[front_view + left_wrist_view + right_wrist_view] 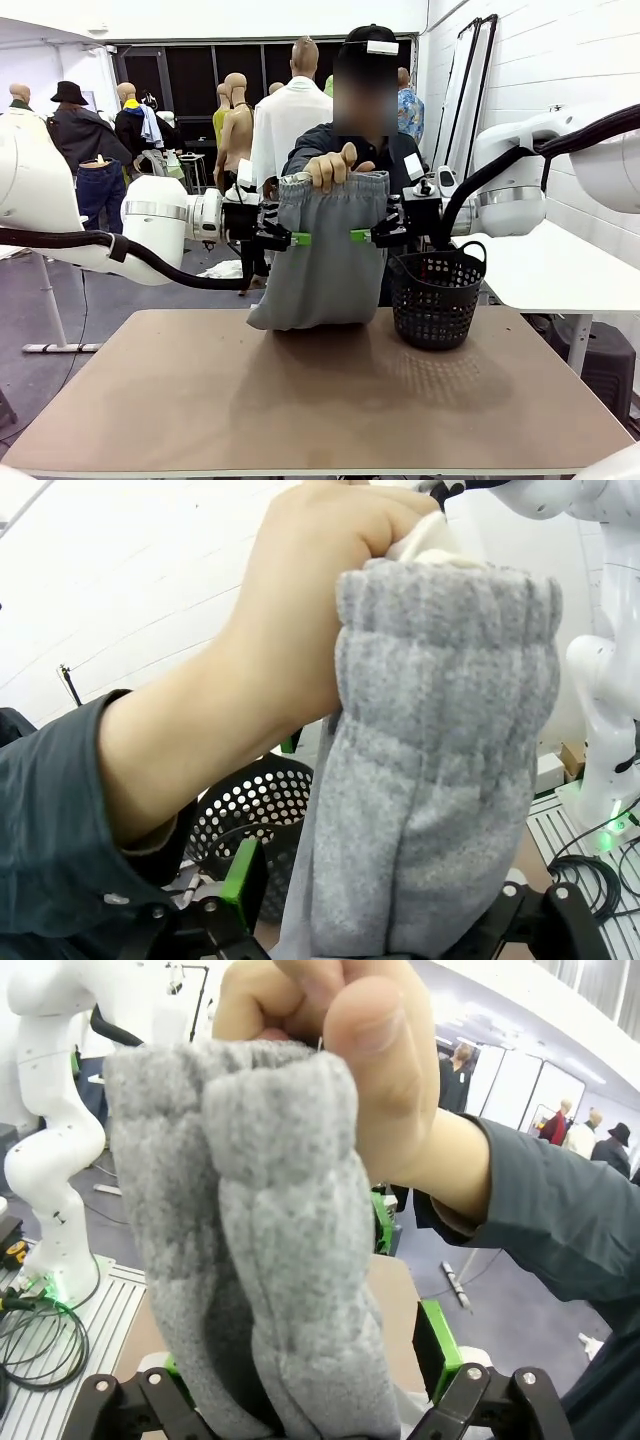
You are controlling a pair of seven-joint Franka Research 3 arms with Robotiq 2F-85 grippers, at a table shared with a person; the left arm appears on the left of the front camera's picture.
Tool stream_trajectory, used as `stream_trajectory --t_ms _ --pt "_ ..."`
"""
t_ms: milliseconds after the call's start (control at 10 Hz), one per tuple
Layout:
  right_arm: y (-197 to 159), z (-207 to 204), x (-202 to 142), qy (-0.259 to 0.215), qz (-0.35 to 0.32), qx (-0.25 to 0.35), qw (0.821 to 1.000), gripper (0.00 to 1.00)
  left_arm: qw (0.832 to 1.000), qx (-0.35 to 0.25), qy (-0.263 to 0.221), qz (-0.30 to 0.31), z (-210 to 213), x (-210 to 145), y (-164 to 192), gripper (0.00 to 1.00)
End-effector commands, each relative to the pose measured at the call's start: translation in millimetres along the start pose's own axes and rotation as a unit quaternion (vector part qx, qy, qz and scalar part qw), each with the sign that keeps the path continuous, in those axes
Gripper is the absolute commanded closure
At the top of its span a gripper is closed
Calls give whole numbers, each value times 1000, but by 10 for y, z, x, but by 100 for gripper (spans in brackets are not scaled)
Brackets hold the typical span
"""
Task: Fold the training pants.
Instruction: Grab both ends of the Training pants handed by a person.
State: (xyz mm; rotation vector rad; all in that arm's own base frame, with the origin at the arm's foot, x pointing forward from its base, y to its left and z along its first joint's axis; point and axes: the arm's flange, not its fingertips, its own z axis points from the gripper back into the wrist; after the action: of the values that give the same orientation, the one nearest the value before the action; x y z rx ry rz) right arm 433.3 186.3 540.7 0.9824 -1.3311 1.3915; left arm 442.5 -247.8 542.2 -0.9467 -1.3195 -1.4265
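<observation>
A person's hand (334,166) holds the light grey training pants (325,260) up by the gathered waistband, folded into a narrow bundle. The lower end rests on the table (300,400). My left gripper (287,239) is at the bundle's left edge and my right gripper (373,236) at its right edge, both open. In the left wrist view the training pants (430,780) hang between the spread fingers of the left gripper (390,915), under the hand (300,610). In the right wrist view the training pants (270,1260) sit between the wide jaws of the right gripper (300,1385), pinched from above by the hand (350,1050).
A black mesh basket (437,295) stands on the table just right of the pants, under my right arm; it also shows as the basket (250,810) behind the left fingers. The person stands at the far edge. A white table (560,265) is at the right.
</observation>
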Motion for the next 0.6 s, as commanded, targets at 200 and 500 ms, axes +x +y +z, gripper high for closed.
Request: stream_trajectory --t_ms 200,500 --pt "-113 -8 -51 -26 -20 3 999 44 999 13 -29 18 1 -3 74 66" --pt "-126 -21 -57 -22 -28 8 999 100 998 13 -49 31 39 8 96 100"
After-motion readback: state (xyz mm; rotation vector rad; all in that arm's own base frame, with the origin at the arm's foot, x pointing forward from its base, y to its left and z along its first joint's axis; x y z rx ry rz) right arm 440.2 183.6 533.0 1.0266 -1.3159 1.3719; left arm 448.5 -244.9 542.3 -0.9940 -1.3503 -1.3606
